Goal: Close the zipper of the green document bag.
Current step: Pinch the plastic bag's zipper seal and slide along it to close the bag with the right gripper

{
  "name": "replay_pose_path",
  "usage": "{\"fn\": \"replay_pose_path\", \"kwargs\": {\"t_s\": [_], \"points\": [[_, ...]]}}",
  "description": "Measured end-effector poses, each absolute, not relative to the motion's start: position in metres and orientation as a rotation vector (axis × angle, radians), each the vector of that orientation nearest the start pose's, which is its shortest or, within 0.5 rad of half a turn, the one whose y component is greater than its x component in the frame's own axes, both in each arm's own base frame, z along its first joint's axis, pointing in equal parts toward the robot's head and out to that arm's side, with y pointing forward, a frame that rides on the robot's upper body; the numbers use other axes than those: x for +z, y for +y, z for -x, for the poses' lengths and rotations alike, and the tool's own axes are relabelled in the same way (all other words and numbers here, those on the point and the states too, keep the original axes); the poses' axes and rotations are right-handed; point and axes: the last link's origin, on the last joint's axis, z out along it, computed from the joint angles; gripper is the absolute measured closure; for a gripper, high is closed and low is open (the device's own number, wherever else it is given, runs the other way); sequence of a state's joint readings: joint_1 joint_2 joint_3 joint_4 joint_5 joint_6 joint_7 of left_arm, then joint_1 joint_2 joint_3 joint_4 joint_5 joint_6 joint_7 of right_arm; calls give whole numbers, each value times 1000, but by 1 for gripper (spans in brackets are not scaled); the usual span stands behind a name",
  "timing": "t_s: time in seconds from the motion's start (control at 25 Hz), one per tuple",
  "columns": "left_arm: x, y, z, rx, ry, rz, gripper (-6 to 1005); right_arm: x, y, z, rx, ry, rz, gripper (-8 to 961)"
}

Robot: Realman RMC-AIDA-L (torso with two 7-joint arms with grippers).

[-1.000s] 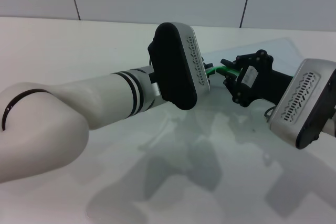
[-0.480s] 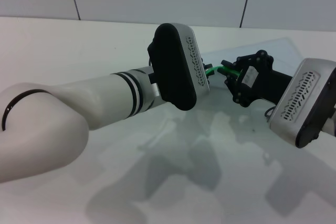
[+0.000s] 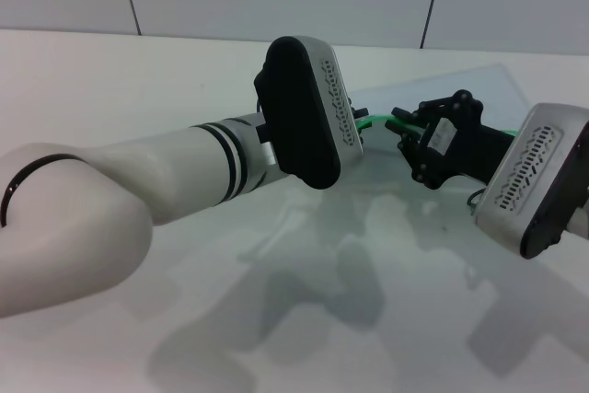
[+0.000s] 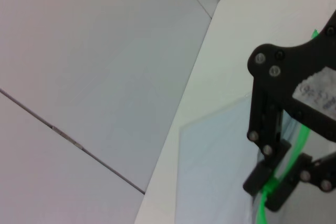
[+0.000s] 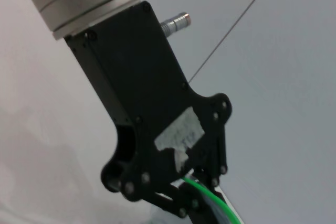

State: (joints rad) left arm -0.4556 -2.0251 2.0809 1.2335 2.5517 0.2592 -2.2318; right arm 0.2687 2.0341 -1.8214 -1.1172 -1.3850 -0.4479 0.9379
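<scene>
Mostly L arm point(image 3: 184, 172) over bag point(image 3: 460, 89), R gripper point(image 3: 398, 123) on zipper point(image 3: 375, 120)

The bag point(image 3: 460, 89), a flat translucent pale pouch, lies on the table point(image 3: 138, 71). Its bright green zipper point(image 3: 373, 120) is lifted above the table along one edge.

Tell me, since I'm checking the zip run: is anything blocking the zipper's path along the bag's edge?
Nothing visible does. Both end effectors already pinch the zipper: the right end effector is shut on the green strip, and the left end effector grips it nearby. The green document bag's zipper edge is held above the white table.
</scene>
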Motion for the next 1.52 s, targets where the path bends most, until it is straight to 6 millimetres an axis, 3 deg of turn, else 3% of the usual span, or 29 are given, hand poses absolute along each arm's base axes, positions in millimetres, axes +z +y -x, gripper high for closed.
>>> {"fn": "replay_pose_path", "kwargs": {"t_s": [0.36,1.08,1.52], "points": [[-87,365,140,3,277,2326,916,-51,357,-219,140,-155,2320,870],[-48,348,158,-33,191,2220,911,-15,377,-280,21,74,2201,854],[-36,341,165,-30,166,2184,907,-1,382,-303,-28,130,2151,835]]}}
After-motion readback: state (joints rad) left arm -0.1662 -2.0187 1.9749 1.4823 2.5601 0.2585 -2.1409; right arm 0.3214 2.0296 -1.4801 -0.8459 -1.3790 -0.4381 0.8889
